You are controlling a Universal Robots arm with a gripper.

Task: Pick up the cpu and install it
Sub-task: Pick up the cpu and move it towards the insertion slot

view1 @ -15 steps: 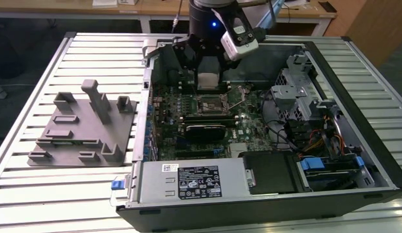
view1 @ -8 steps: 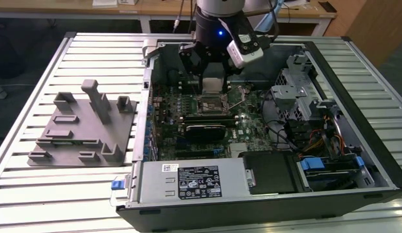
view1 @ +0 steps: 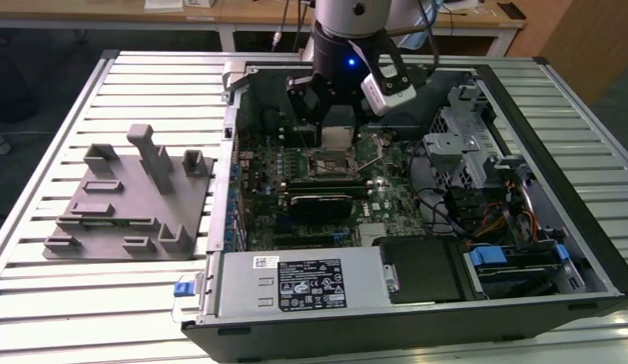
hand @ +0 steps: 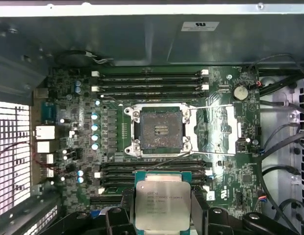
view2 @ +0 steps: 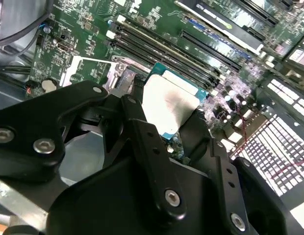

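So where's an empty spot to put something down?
The slatted table is bare all around the grey fixture, on the exterior view's left of the computer case. Inside the case it's crowded with boards and cables.

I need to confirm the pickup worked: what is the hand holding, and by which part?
The processor chip, pinched by two opposite side edges between the fingers of the hand.

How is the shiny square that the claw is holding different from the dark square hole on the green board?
The cpu has a smooth, silvery top, while the socket is dark and dull. The cpu is gripped in the claw, lifted clear of the board. The socket is fixed to the green board and has nothing in it. Both are square.
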